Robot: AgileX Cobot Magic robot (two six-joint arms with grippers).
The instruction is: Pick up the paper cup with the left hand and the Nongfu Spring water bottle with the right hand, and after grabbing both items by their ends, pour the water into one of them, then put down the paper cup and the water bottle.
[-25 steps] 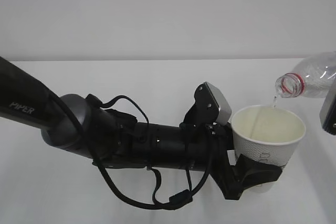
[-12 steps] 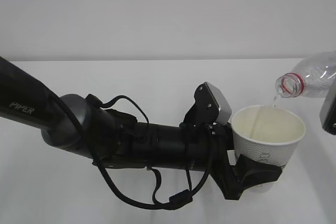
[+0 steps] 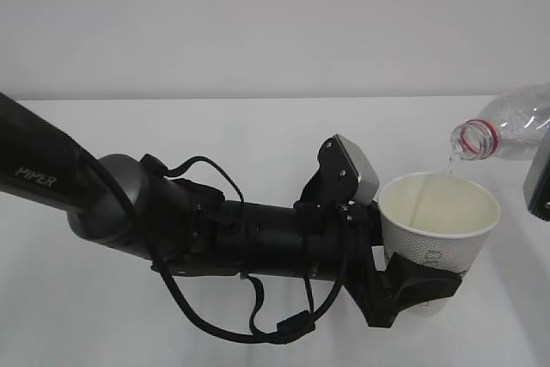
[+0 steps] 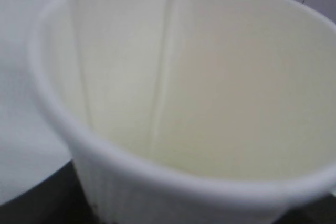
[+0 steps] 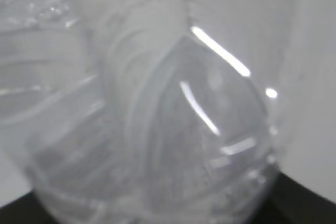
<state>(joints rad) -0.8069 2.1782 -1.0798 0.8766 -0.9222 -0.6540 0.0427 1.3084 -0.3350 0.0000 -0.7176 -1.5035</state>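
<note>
The left gripper is clamped around the lower body of the cup, holding it upright above the white table. The right gripper, only partly visible at the frame edge, grips the bottle, tilted mouth-down just above the cup's far rim. A thin stream of water falls inside. Cables loop under the left arm.

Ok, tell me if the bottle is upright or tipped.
Tipped. The water bottle lies near-horizontal, mouth angled down over the paper cup, a thin stream of water falling in.
</note>
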